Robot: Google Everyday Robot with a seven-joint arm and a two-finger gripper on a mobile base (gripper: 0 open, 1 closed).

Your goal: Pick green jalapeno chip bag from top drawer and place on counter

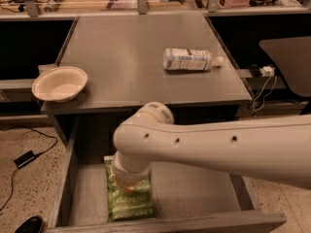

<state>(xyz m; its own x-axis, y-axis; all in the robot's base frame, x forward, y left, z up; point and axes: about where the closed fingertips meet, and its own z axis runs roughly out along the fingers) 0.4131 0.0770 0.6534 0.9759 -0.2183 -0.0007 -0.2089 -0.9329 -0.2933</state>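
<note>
The green jalapeno chip bag (130, 204) lies flat on the bottom of the open top drawer (194, 193), left of middle, near its front wall. My white arm reaches in from the right and bends down into the drawer. My gripper (127, 178) is right above the bag's upper end, hidden behind the wrist. The counter (131, 57) stands above and behind the drawer.
A clear plastic bottle with a white label (188, 59) lies on its side on the counter's right half. A cream bowl (59, 83) sits at the counter's front left corner. A black adapter and cable (24, 158) lie on the floor at left.
</note>
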